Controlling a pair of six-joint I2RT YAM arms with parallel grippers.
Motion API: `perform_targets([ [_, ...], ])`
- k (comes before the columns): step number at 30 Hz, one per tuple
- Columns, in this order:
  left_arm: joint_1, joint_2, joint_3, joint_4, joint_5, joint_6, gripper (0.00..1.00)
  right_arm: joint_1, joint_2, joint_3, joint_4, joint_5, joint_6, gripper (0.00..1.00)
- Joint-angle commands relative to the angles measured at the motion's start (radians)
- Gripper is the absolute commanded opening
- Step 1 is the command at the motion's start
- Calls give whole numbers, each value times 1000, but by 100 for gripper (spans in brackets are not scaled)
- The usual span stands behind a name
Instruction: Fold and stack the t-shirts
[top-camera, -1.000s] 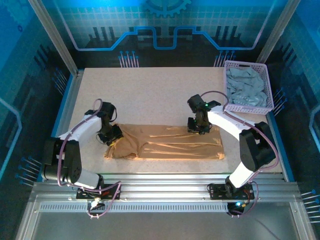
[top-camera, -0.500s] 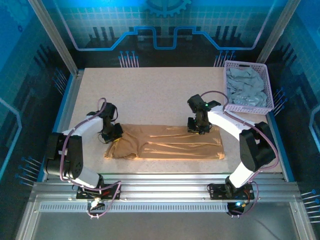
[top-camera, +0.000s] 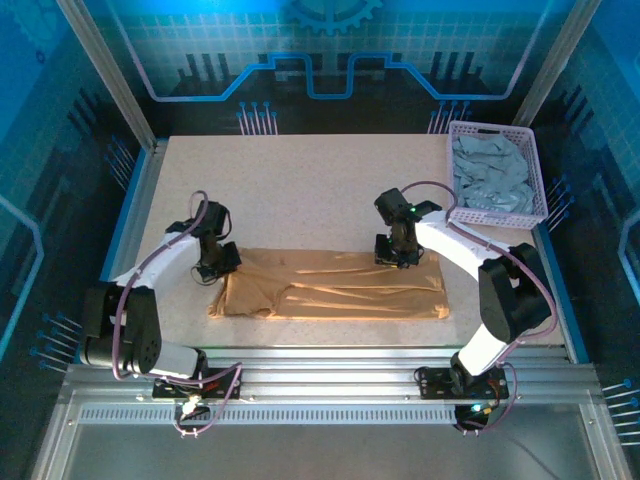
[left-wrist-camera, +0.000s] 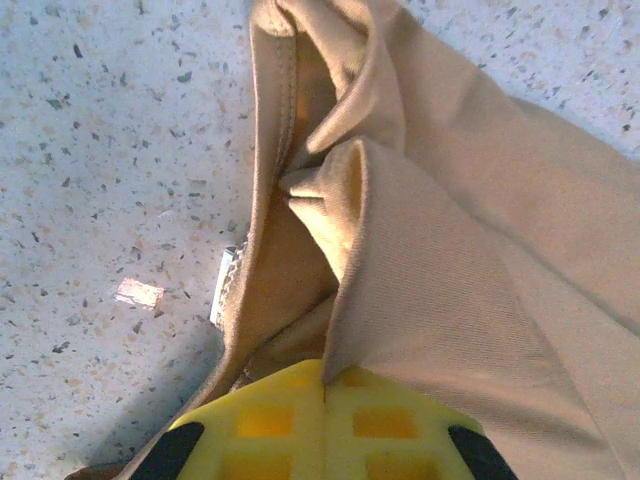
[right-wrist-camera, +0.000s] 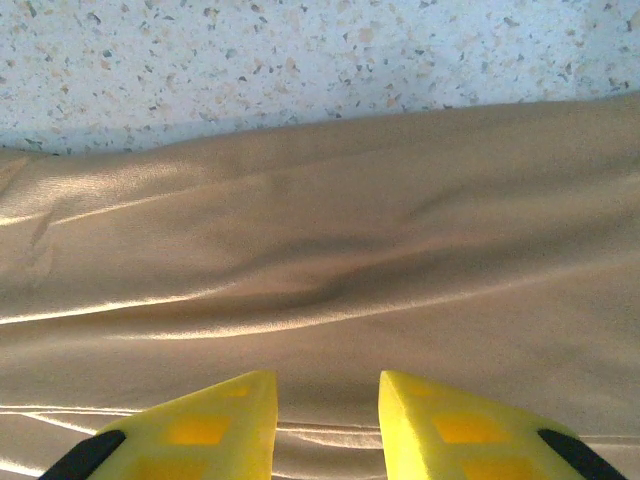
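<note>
A: Left gripper (left-wrist-camera: 323, 400)?

B: Closed tight, its 2 yellow fingers pinching a fold of the tan, soft-fabric t-shirt (top-camera: 340, 290) at the shirt's left end. The left wrist camera catches a small white label (left-wrist-camera: 228, 285) at the cloth's edge; from above that is too small to make out.

A: And the right gripper (right-wrist-camera: 325, 420)?

B: Fingers partly apart over the shirt's far edge, near its right end; I see nothing pinched between them.

A: Where's the shirt lying?

B: Spread lengthwise across the near half of the speckled table (top-camera: 300, 190).

A: Containers?

B: 1: the lavender plastic lattice basket (top-camera: 490, 126) at the far right corner in the overhead view, holding a crumpled pale grey-blue t-shirt (top-camera: 490, 175).
</note>
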Motion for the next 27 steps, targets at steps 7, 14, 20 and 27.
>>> perform_targets([
  [7, 13, 43, 56, -50, -47, 32, 0, 6, 4, 13, -10, -8, 3, 34],
  [14, 10, 84, 92, -160, -155, -23, 40, -43, -26, -37, -9, 3, 33, 33],
  [20, -86, -42, 94, -187, -7, -302, 38, -126, -24, -93, -6, -12, 43, 30],
  [27, -116, 75, -6, 7, 144, -561, 33, -163, 71, -71, -36, -21, 43, 28],
])
